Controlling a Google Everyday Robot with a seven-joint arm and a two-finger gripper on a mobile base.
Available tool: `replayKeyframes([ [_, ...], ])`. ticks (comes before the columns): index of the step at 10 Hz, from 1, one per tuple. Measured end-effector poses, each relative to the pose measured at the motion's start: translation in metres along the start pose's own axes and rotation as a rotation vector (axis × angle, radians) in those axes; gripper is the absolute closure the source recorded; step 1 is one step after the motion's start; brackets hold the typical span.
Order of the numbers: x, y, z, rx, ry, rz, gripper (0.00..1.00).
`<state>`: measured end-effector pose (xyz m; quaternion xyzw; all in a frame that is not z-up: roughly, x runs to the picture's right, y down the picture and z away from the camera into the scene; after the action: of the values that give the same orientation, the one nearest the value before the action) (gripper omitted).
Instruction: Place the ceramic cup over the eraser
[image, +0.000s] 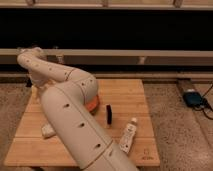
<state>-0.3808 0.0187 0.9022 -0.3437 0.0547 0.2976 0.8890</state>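
Your claw (36, 93) hangs low at the far left edge of the light wooden slatted table (125, 92), at the end of the bulky white robot arm (75, 120). The arm rises from the near edge, bends at a rounded elbow and doubles back to the left. The claw's jaws stand wide apart, but you cannot tell from this angle whether anything sits between them. The small plain white ceramic cup does not stand out as a separate shape. The pale mass just under the wrist may include it, but the view there is too poor to be sure. The small narrow black oblong eraser (109, 114) lies in the open near the middle of the table, with its long side running away from you. It is well apart from the claw. Just left of it, the rim of a round orange bowl (93, 105) shows from behind the arm. To the eraser's front right, a white squeeze bottle (127, 137) lies on its side. A whitish rectangular block (47, 131) sits near the front left, against the arm's outline. Off the table to the right, a blue box (192, 97) with a dark cable rests on the speckled floor (175, 130).
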Motion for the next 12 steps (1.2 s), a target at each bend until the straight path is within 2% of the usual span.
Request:
replayKeyframes([
  [4,0.008,0.01,0.002,0.014,0.041,-0.007,0.63],
  [7,0.017,0.019,-0.013,0.018,0.02,-0.009,0.94],
  [9,0.024,0.024,-0.031,0.025,0.005,-0.011,1.0],
  [12,0.043,0.034,-0.082,0.058,-0.032,-0.012,1.0],
])
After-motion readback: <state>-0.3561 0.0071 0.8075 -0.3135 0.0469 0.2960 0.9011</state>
